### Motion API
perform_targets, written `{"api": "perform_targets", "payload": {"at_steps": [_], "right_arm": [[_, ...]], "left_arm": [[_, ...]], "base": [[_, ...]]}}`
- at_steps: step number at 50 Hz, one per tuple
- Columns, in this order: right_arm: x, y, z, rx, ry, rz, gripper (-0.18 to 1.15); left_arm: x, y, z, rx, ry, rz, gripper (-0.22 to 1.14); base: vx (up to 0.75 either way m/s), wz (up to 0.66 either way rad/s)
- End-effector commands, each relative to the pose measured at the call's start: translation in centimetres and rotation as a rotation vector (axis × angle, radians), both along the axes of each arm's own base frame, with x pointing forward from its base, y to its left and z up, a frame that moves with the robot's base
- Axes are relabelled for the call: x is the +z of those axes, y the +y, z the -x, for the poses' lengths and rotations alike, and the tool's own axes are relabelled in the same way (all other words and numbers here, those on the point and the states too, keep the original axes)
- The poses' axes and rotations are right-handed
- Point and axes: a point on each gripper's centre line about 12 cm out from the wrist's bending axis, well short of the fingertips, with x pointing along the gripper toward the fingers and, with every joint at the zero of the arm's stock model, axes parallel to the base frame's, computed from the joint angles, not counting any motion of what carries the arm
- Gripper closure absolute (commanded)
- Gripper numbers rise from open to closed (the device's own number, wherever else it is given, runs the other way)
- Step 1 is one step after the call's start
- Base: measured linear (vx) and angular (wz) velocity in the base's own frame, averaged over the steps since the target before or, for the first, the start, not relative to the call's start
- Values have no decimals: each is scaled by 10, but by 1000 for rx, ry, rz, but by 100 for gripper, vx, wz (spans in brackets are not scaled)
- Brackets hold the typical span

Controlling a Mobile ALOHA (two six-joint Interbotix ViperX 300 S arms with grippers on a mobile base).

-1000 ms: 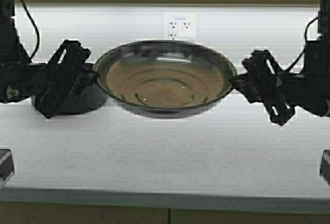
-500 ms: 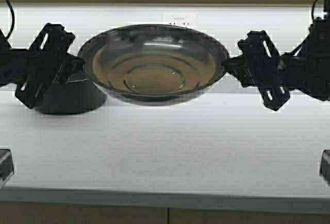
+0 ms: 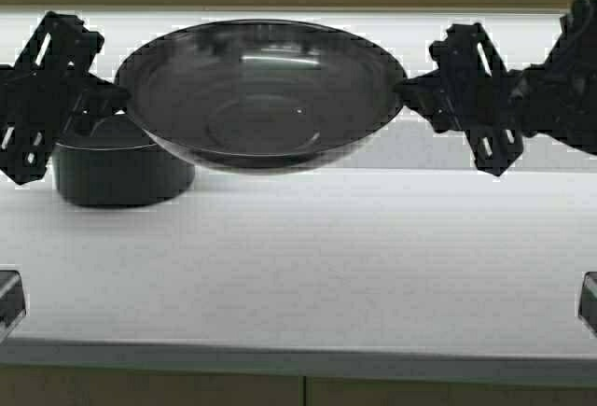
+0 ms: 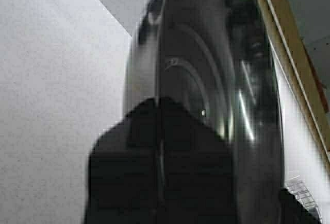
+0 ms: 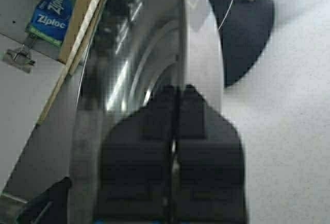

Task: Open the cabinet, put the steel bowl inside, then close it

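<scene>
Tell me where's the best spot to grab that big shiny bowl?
By its thin rolled rim, from opposite sides. The steel bowl is wide and shallow, so the left gripper and right gripper each pinch an edge, probably keeping it tilted above the white counter.

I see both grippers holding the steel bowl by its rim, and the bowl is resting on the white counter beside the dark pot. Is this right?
Not quite. The steel bowl is not resting on the white counter; the high view shows it held in the air above it. The left gripper and right gripper do grip its rim, with the dark pot beside it.
</scene>
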Motion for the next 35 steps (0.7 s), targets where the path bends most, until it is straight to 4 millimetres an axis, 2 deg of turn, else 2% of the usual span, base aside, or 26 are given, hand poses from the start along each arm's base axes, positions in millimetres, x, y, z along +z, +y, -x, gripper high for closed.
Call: {"api": "perform_targets", "payload": {"at_steps": [1,13,21,35], "right_arm": [[21,18,12,84,-31,-17,90],[30,20,15,97,-32,-12,90],[33,17,21,98,-35,-15,90],[53,17,21,98,-78,-48,90]], "left_arm": [[8,-2,6,-20,-12,37,89],[16,3,16,-20,-33,63,89],[25,2,14,-22,-71,92,89],[38,-2,10,-35,-115,106,89]], "base": [[0,0],[0,0],[-1,0],[-1,-1]]}}
